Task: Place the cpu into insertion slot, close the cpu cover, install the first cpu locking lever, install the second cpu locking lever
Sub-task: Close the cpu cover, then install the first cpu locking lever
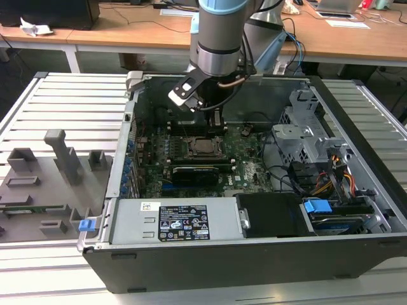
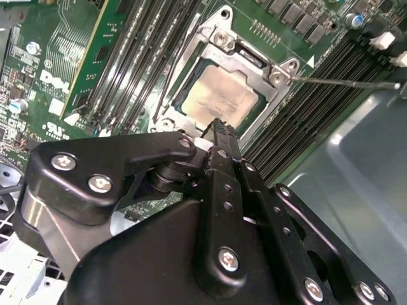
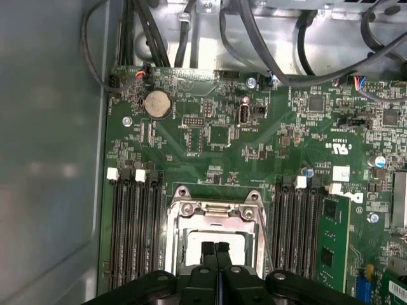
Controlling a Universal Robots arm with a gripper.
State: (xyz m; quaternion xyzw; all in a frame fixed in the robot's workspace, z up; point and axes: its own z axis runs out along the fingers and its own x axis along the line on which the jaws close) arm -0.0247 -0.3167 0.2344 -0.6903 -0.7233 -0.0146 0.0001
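Grey plastic holders (image 1: 63, 155) stand on a fixture board (image 1: 25, 213) at the exterior view's left, and we see a small blue clip (image 1: 87, 223) at its near corner, just beside the open computer case (image 1: 254, 270). Moving toward the exterior view's right, we come into the case. A labelled power supply (image 1: 181, 222) lies along its near wall, and behind it the green motherboard (image 1: 251, 168) carries a long black card (image 1: 197, 171). Just past that card we find the insertion slot (image 1: 191, 152) with the cpu (image 1: 205, 147) seated flat in it, silvery top up. The gripper (image 1: 216, 121) hangs over the slot's far edge. In both wrist views we see its jaws pressed together with nothing between them, the tips low over the chip; whether they touch it we cannot tell. In the second wrist view the cpu cover (image 2: 205, 54) lies down as a silver frame around the chip, and one thin wire lever (image 2: 343, 81) sticks out from a corner of the socket across the memory slots (image 2: 305, 111). Farther to the exterior view's right stand a metal drive cage (image 1: 308, 127) and, nearer the front, a blue tab (image 1: 317, 206) among coloured cables (image 1: 343, 181).
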